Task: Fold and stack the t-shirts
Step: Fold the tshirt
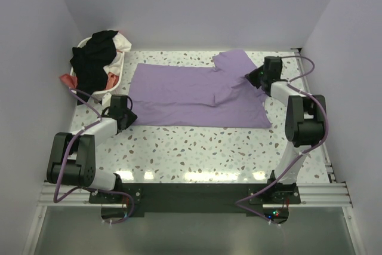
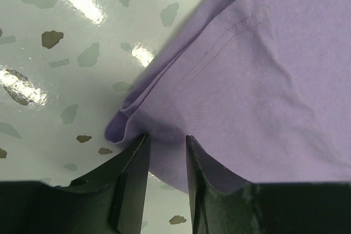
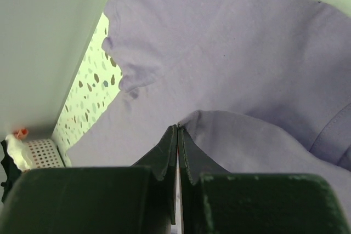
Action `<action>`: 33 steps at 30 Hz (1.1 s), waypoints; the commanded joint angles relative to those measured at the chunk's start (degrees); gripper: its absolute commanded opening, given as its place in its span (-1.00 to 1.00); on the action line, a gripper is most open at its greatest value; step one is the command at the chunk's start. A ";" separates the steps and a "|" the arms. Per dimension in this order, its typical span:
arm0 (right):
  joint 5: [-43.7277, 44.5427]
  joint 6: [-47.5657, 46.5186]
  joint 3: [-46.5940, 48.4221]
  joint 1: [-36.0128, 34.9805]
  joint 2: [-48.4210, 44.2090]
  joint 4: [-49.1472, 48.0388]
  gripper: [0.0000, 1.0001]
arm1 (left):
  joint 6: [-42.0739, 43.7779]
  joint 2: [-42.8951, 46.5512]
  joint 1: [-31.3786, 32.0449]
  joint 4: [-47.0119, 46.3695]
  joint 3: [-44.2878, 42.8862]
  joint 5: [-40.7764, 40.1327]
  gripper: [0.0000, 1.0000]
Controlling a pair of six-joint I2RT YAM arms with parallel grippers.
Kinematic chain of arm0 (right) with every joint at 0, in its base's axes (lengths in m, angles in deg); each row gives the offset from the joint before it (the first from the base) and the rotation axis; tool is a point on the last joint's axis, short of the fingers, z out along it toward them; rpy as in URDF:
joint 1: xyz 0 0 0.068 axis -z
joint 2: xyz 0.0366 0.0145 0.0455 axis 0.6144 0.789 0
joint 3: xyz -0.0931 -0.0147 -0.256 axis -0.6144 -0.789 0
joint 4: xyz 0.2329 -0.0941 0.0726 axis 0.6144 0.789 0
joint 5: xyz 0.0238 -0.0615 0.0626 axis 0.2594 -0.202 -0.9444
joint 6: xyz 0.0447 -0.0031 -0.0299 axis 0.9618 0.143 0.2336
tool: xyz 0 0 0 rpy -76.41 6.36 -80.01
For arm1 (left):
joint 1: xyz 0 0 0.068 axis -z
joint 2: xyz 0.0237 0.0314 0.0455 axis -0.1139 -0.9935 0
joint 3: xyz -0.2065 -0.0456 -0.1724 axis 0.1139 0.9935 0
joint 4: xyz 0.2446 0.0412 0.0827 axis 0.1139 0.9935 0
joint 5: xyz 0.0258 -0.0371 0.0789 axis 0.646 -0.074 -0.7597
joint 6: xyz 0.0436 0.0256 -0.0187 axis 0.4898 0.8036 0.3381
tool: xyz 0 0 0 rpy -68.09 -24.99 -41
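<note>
A purple t-shirt (image 1: 191, 97) lies spread on the speckled table, its right part folded over. My left gripper (image 1: 128, 111) is at the shirt's near-left corner. In the left wrist view the fingers stand apart (image 2: 167, 141) with the shirt's hemmed corner (image 2: 258, 80) lying between them. My right gripper (image 1: 253, 79) is at the shirt's far-right side. In the right wrist view it (image 3: 178, 130) is shut, pinching a raised fold of the purple cloth (image 3: 219, 53).
A white basket (image 1: 98, 64) at the far left holds black, white and red-orange clothes; it also shows in the right wrist view (image 3: 41, 152). White walls close in the table on the left, back and right. Speckled tabletop (image 1: 197, 147) lies between the shirt and the arm bases.
</note>
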 commanded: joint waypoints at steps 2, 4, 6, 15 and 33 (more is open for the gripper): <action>-0.04 1.11 -2.29 0.66 -2.99 -8.05 -1.00 | 1.58 1.44 0.06 0.32 -1.56 -1.75 -0.25; -0.75 0.75 -2.21 0.66 -2.65 -8.78 -0.96 | 1.58 1.44 0.06 0.32 -1.47 -1.75 -0.25; -1.62 -0.21 -1.42 0.66 -2.12 -8.16 -0.86 | 1.58 1.62 0.06 0.32 -1.38 -1.75 -0.25; -5.15 -10.47 7.62 0.66 2.36 1.31 -0.11 | 1.85 1.89 0.06 0.06 -1.03 -1.57 -0.24; 14.10 -40.29 25.90 -20.95 11.57 29.10 -0.30 | 1.32 1.88 0.06 -0.73 -0.85 -0.35 -0.24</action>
